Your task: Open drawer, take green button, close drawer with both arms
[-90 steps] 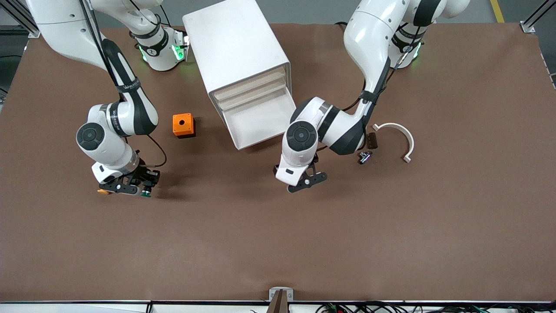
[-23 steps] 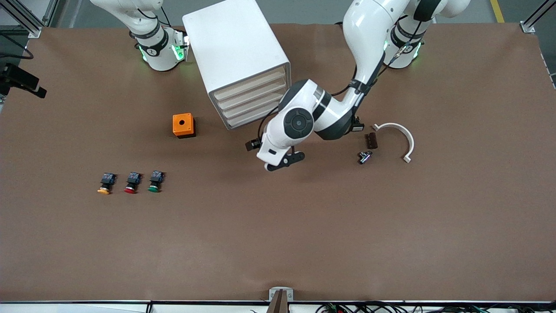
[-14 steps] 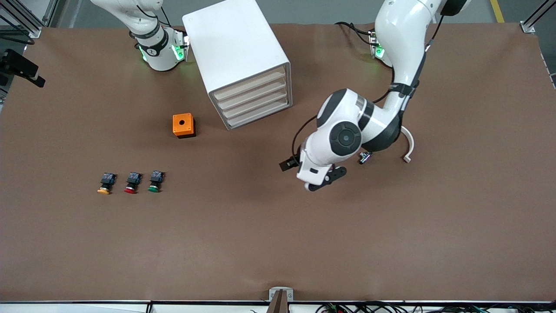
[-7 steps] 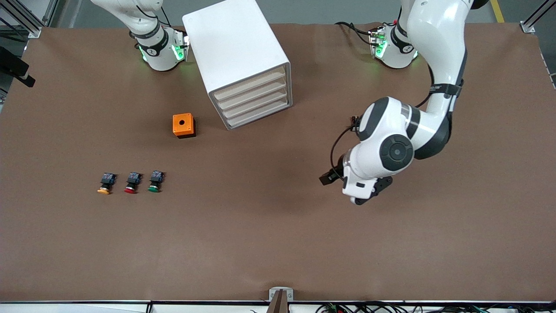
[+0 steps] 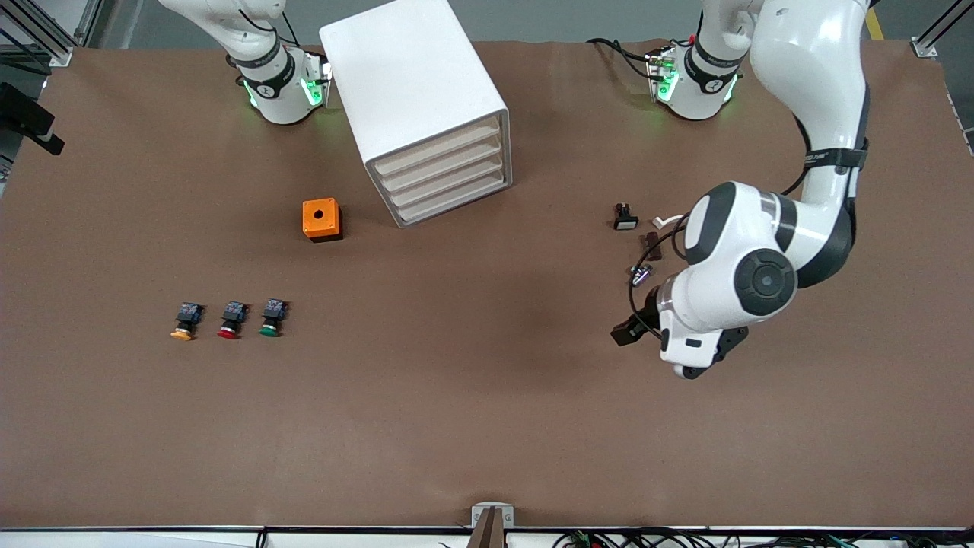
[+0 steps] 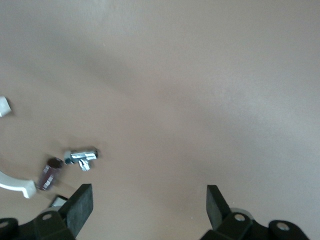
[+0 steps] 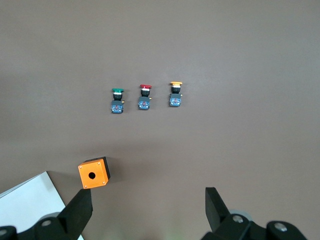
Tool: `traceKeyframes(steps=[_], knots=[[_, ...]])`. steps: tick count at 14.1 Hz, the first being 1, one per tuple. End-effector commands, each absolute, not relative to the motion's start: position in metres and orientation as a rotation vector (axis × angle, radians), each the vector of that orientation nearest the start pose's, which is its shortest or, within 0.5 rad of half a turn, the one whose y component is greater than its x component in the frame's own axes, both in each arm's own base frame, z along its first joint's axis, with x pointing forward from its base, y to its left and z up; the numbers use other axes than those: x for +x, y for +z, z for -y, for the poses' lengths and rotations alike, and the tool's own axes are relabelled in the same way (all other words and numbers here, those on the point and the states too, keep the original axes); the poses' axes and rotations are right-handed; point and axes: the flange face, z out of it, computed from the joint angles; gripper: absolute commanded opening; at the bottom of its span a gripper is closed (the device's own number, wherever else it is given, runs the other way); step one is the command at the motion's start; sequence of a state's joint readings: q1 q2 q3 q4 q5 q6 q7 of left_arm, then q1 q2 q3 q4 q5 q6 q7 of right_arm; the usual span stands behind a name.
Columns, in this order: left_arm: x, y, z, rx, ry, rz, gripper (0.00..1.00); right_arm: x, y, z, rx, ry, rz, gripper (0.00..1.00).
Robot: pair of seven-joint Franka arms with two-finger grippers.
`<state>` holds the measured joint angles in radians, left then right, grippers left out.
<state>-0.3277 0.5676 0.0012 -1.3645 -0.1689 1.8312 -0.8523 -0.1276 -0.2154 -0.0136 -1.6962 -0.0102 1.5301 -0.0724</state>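
Drawers in the white cabinet [image 5: 426, 114] all sit flush, so the job looks finished. Left gripper [image 6: 150, 205] hangs open and empty over bare table; right gripper [image 7: 148, 207] gapes high over it. Green button [image 5: 270, 318] lies beside red and yellow ones, toward the right arm's end.

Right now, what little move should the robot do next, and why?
Probably lift the left tool, open and empty over bare table near the left arm's end, up to rest. The drawers are all shut, and the green button lies on the table beside the red button and yellow button. The right tool, open too, waits high above them.
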Motion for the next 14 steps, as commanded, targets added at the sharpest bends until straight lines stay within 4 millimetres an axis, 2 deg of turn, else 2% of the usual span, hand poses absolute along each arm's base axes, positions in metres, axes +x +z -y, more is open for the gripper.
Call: traceKeyframes(steps=[1, 4, 5, 8, 12, 13, 14], knots=[[0.653, 0.419, 0.201, -3.120, 0.334, 0.692, 1.00, 0.472, 0.673, 0.068, -3.159, -0.051, -0.094, 1.00], [0.641, 0.448, 0.162, -3.147, 0.426, 0.450, 1.00, 0.470, 0.672, 0.069, -3.156, -0.031, -0.099, 1.00], [0.638, 0.457, 0.146, -3.153, 0.444, 0.405, 1.00, 0.470, 0.672, 0.069, -3.154, -0.022, -0.098, 1.00], [0.631, 0.480, 0.113, -3.175, 0.464, 0.304, 1.00, 0.468, 0.671, 0.067, -3.145, -0.002, -0.100, 1.00], [0.600, 0.497, 0.073, -3.187, 0.462, 0.151, 1.00, 0.466, 0.670, 0.071, -3.132, 0.008, -0.109, 1.00], [0.593, 0.500, 0.053, -3.185, 0.455, 0.147, 1.00, 0.466, 0.670, 0.070, -3.132, 0.016, -0.109, 1.00], [0.585, 0.503, 0.045, -3.194, 0.443, 0.112, 1.00, 0.465, 0.671, 0.069, -3.132, 0.013, -0.107, 1.00]])
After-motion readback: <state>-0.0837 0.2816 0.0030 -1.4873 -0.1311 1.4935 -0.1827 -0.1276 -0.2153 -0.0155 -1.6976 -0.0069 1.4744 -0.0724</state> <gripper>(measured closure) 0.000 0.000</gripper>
